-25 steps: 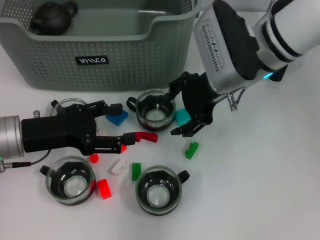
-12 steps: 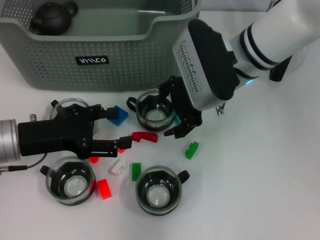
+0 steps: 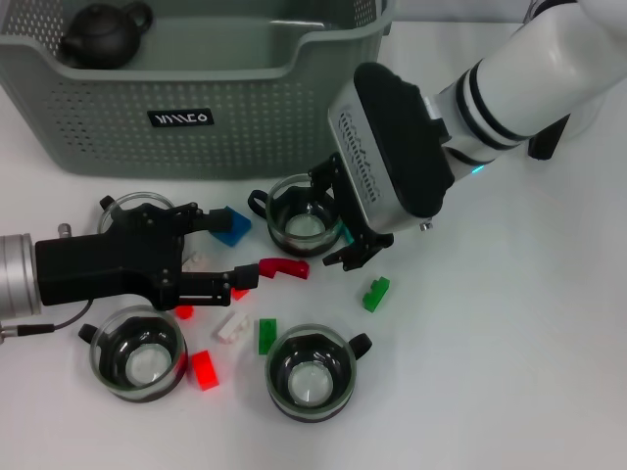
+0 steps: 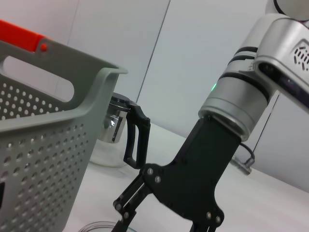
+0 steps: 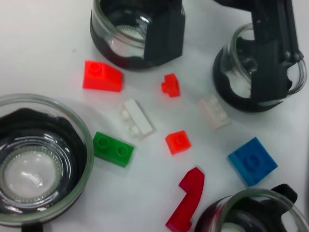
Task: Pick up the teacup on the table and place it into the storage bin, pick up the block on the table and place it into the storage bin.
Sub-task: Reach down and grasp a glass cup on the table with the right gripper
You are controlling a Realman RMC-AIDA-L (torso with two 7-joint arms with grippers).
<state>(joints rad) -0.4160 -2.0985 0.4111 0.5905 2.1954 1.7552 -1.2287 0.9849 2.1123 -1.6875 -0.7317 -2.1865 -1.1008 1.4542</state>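
Head view: white counter, bare and matte, with the storage bin along its far edge; a dark teapot sits in the bin's far left corner. Four glass teacups with dark holders stand on the counter: one near the bin at centre, one at front centre, one at front left, one partly hidden behind my left arm. My right end effector is down at the centre teacup, fingers spread, at its right-hand rim; I cannot tell whether they touch the glass. My left end effector lies low over the scattered blocks, fingers spread, holding nothing. Blocks visible here: blue, curved dark red, white, two green, a red one by the front-left cup, small red bits under my left fingers, and a teal edge under my right end effector. Left wrist view: pale wall panels behind, the bin's perforated side and cut-out handle, a glass pot with a black handle beyond it, and my right end effector close by. Right wrist view: counter from above, four teacups at the edges, and eight blocks counted: three red-orange, two white, one green, one blue, one curved dark red.
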